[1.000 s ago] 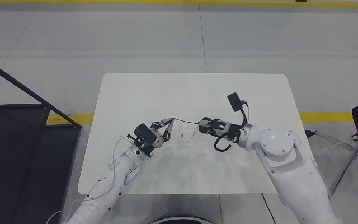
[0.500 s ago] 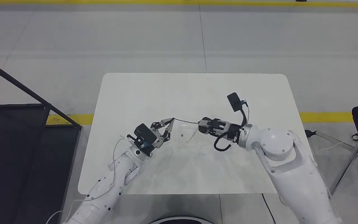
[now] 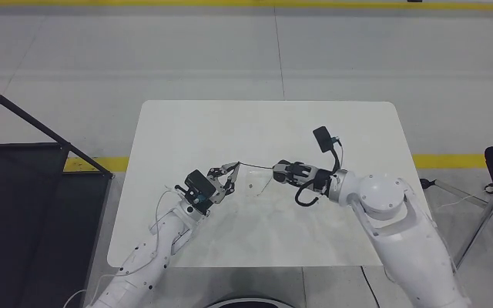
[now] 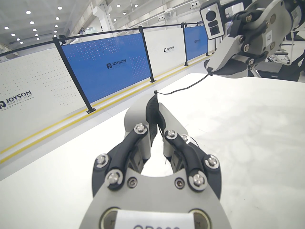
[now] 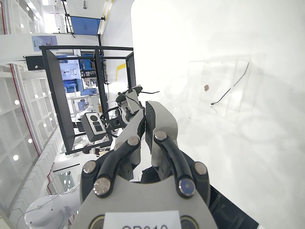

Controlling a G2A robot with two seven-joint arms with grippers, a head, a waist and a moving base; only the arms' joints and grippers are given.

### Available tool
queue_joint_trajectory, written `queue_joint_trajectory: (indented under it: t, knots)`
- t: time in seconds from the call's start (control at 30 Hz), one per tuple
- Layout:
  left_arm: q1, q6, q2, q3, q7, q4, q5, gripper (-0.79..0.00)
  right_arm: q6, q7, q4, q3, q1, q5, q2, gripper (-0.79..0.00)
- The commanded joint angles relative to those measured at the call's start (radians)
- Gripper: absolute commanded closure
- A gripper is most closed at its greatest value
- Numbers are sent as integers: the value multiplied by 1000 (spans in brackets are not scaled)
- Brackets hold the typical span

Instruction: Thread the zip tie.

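Right claw (image 3: 272, 168) slightly nearer left claw (image 3: 234, 165), zip tie (image 3: 254, 166) in both.

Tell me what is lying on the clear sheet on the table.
A thin black strip, likely a zip tie, and a small brown speck lie on the clear sheet. Nothing covers the sheet, and the white table shows through it.

Slight shift, right pincer (image 3: 273, 169).
It has crept a touch toward the left pincer (image 3: 233, 165); the zip tie (image 3: 254, 166) stretch between them reads marginally shorter than before.
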Motion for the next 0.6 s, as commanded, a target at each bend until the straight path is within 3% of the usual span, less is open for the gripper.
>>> queue_joint_trajectory:
  t: [0.0,0.57]
  knots:
    - [0,0,0,0,0,0,0,0,-3,0,1,0,0,3,0,0]
    - [0,0,0,0,0,0,0,0,-36,-19,12,5,1,57,-4,0]
